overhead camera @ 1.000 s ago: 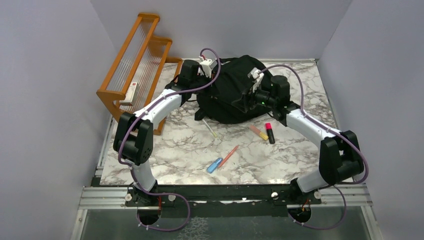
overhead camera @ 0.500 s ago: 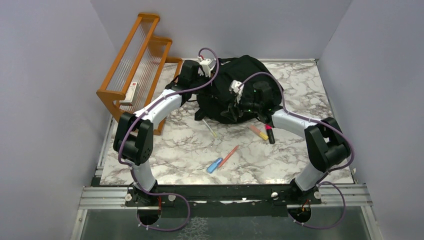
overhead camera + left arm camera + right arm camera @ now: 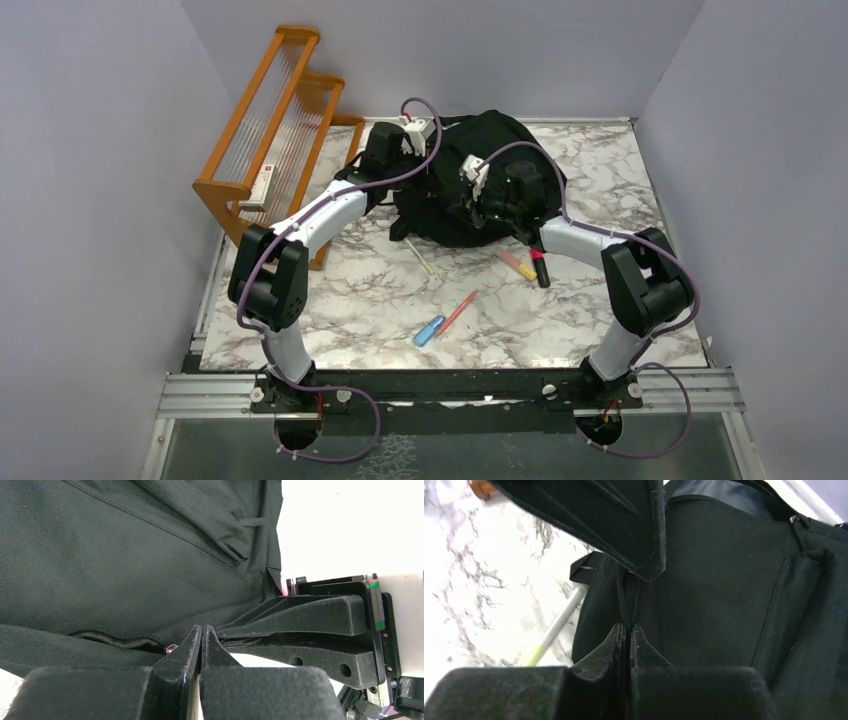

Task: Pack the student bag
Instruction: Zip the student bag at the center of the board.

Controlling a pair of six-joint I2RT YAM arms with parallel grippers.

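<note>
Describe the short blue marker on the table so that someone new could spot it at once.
From the large black fabric backpack at the far middle of the white marble table, come toward the near edge. The short blue marker lies nearest that edge, beside a thin orange pen. It alone is blue, and stubbier than that pen.

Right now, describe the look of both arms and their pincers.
The left arm and right arm have white links and bulky black joints, each trailed by a purple cable. The left pincer and right pincer have matte black tapering fingers.
</note>
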